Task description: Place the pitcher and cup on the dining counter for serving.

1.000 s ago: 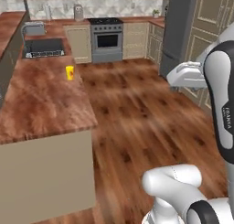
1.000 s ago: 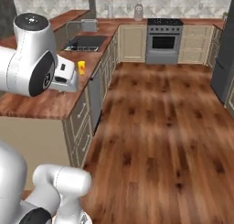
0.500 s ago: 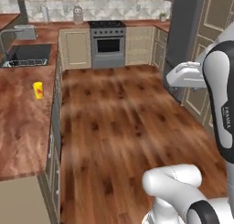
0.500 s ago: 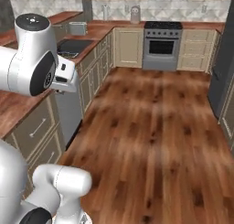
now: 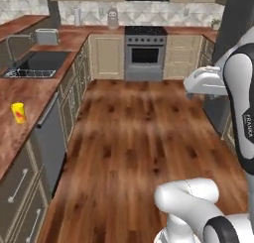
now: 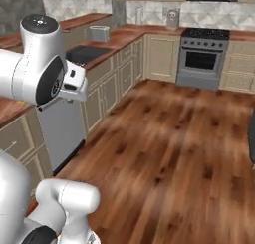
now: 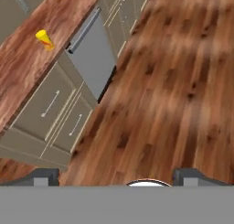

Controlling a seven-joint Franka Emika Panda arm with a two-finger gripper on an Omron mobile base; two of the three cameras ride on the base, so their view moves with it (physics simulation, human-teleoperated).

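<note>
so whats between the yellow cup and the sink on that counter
Nothing: in the left base view the stretch of wood-grain counter between the cup and the sink is bare.

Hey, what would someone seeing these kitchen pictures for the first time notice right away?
The small bright-yellow cup with a red patch stands alone on the reddish wood-grain counter at the left, this side of the sink. The steel stove sits at the far wall. The white arm's end effector hangs open above the plank floor.

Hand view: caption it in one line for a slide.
Open end effector looks down over the wood floor at a yellow cup standing on the wood-grain counter above grey drawers.
</note>
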